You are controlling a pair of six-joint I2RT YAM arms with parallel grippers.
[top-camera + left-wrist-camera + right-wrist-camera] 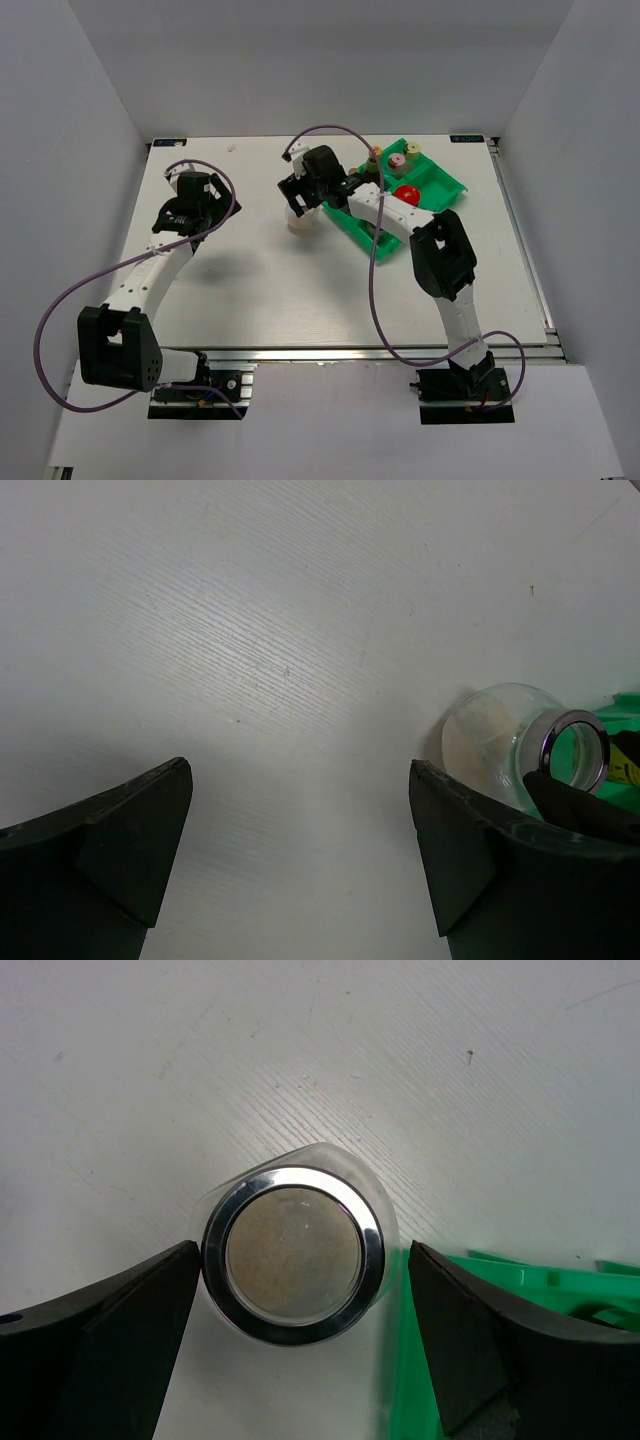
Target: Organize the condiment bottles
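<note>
Clear glass jar (292, 1255): stands upright on the tabletop (150, 1080) with its silver rim up, just beside the green tray (480, 1295) and outside it.
Right gripper (305, 1260): spread open and straddling the jar from above. The finger away from the tray sits at the rim, touching or nearly so. The tray-side finger stands off with a clear gap.
Step in hand: probably the grasp on this jar, to carry it into the tray.
Doing it well: shift away from the tray so both fingers meet the jar together, or the near finger will shove it. Drop below the rim onto the glass body. Close gently, since glass is slick.
Tray contents: a red-lidded jar (406, 192) and a pink-capped shaker (396, 160) sit inside, so aim for a free compartment.
Left gripper (300, 780): open, holding nothing, over the tabletop and apart from the jar.
</note>
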